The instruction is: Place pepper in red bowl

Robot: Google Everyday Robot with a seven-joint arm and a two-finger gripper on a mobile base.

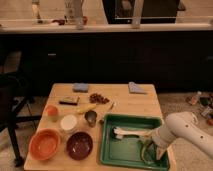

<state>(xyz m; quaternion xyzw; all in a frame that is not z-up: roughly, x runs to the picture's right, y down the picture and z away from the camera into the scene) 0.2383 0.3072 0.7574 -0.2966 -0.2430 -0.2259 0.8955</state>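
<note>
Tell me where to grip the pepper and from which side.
Grip the pepper across its slim middle, coming straight down from above: it lies flat and curved in the near right corner of the green tray, whose walls would likely hinder a side approach. The gripper hangs open right over it.

light: dim, warm | brightest: wooden table [145, 100] | dark: cabinets [110, 60] behind | pincer [149, 151]: shaded, in green tray [117, 150]

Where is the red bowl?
Camera view: the red bowl sits front-left on the table, beside the maroon bowl; the tool is in the green tray, at right.
</note>
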